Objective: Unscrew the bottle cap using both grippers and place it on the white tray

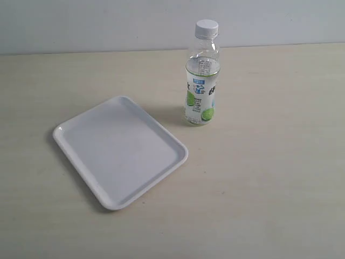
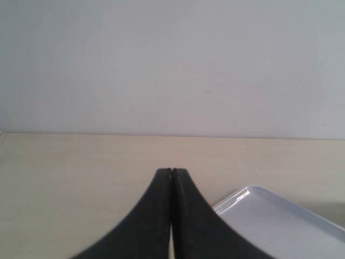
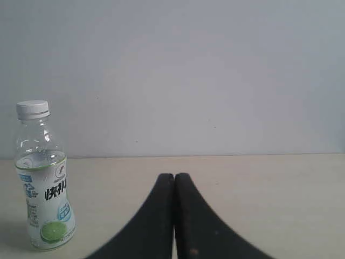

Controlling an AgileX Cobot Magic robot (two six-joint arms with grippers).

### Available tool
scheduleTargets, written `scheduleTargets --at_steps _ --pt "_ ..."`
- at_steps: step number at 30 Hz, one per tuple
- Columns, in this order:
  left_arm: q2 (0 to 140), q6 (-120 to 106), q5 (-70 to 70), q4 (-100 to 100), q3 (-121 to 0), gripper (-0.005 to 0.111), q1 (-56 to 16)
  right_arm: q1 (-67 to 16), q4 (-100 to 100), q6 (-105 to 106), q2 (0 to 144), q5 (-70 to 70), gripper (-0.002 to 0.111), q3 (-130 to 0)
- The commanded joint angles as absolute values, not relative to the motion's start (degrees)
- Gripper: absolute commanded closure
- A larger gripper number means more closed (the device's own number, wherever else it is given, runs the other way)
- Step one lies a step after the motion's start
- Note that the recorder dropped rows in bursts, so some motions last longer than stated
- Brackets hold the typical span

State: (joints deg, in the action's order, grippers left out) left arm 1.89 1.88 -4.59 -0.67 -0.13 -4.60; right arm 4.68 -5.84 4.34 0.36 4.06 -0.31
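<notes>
Pale counter (image 1: pixel 269 183), with open surface along its near edge and across its right side. The bottle (image 1: pixel 201 81) stands upright close to the far edge, somewhat right of the middle. The white tray (image 1: pixel 119 151) lies flat left of centre, skewed to the counter's edges, near the bottle but apart from it. The bottle cap (image 1: pixel 207 28), white and ribbed, sits on the neck. The bottle is clear, with a white, blue and green label showing lime. Left hand (image 2: pixel 171 171) and right hand (image 3: pixel 174 175): fingers pressed together, holding nothing, both over open counter.
</notes>
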Motion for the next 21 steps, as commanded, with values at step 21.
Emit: scheduleTargets --at_steps 21 --pt "2.1 2.0 -4.6 -0.6 0.0 0.107 -4.5 4.7 -18.7 -8.8 0.0 -5.3 0.108 0.0"
